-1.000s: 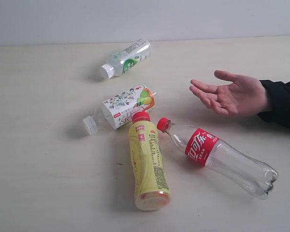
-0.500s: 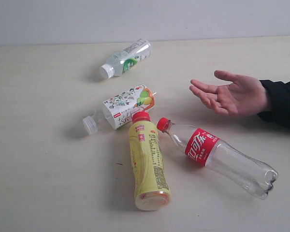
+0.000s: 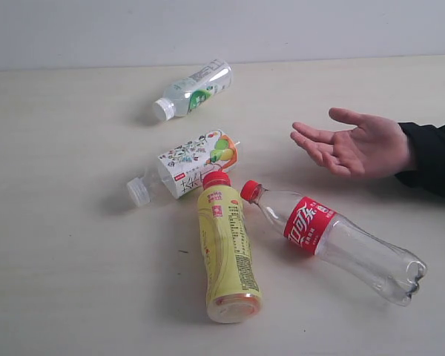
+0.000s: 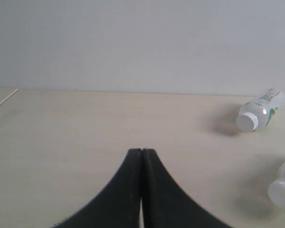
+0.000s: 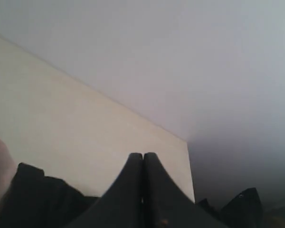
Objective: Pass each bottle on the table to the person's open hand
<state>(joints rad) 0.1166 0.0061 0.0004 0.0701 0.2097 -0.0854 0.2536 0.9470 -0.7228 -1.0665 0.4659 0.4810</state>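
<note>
Four bottles lie on their sides on the pale table [image 3: 67,245]. The small clear green-white label bottle [image 3: 194,90] is at the back. The white fruit-label bottle [image 3: 185,167], the yellow bottle with a red cap [image 3: 228,248] and the clear red-label cola bottle [image 3: 334,239] cluster in the middle. The person's open hand [image 3: 352,142] hovers palm up at the right. Neither arm shows in the exterior view. My left gripper [image 4: 141,151] is shut and empty over bare table, well away from the small bottle [image 4: 261,109] and a white cap [image 4: 281,194]. My right gripper [image 5: 143,155] is shut and empty.
A pale wall [image 3: 222,30] runs behind the table's far edge. The person's dark sleeve [image 3: 432,157] lies at the right edge of the exterior view. In the right wrist view a dark sleeve [image 5: 38,190] and the table's corner [image 5: 186,142] show.
</note>
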